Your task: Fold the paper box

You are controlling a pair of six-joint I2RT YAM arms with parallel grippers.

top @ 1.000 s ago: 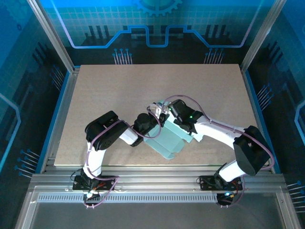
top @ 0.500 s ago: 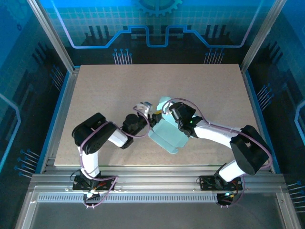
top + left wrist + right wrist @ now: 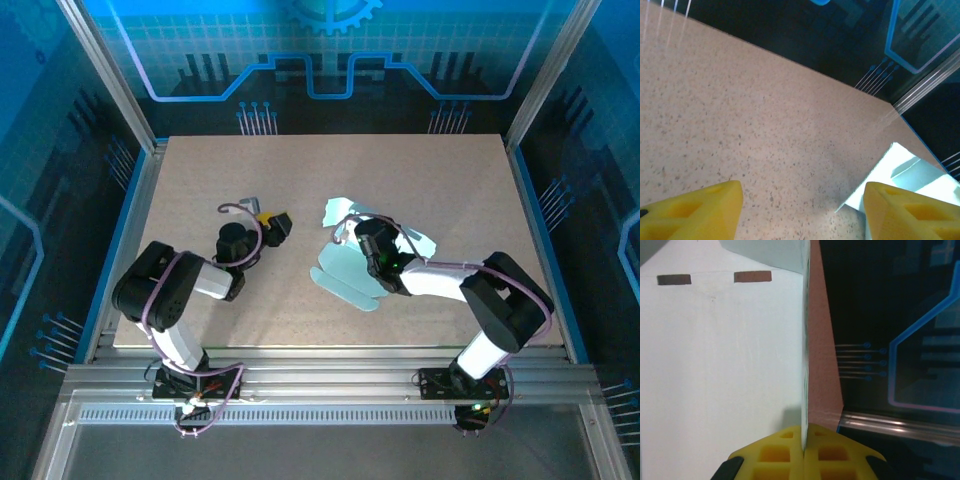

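Observation:
The paper box (image 3: 345, 275) is a pale mint card cut-out lying near the table's middle, with rounded flaps toward the front and one panel raised. My right gripper (image 3: 355, 238) is shut on the edge of that upright panel. In the right wrist view the yellow fingertips (image 3: 785, 452) pinch the thin card edge of the paper box (image 3: 720, 365), which shows two small slots near its top. My left gripper (image 3: 274, 222) stands open to the left of the card, apart from it. Between its yellow fingers (image 3: 695, 210) lies bare table, and a corner of the paper box (image 3: 907, 167) shows at right.
The speckled tan table (image 3: 300, 170) is framed by aluminium rails and blue glass walls. Open surface lies behind and to the left of the card. The left arm's elbow (image 3: 150, 290) rests near the front left edge.
My left gripper opened, let go of the card and drew back to the left. The right gripper kept its hold and shifted slightly, and the card has turned a little.

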